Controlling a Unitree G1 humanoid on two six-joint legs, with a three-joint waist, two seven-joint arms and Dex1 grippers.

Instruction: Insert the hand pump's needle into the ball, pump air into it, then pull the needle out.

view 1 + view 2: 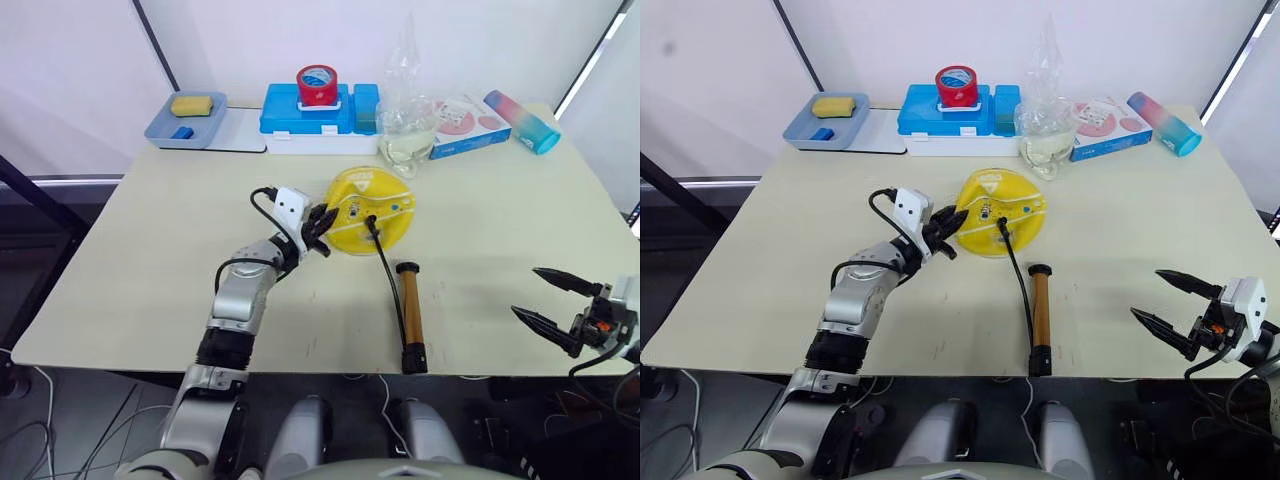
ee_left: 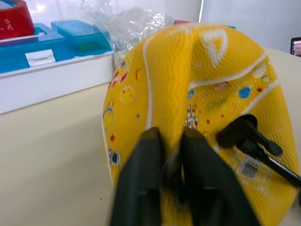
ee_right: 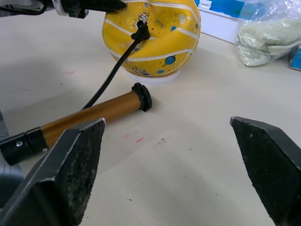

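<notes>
The hand pump lies nearest, its long axis running away toward the saggy ball, with the needle fitting seated in it. The right claw, spread and empty, sits off the pump's right; the left claw pinches the ball's fold on the beige surface.

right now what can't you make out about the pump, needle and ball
- Needle: its metal tip is hidden; just the black fitting shows against the ball.
- Left pincer grip: blurred in left wrist view.
- Hand pump: handle end cut off in right wrist view by a finger and the edge.
</notes>
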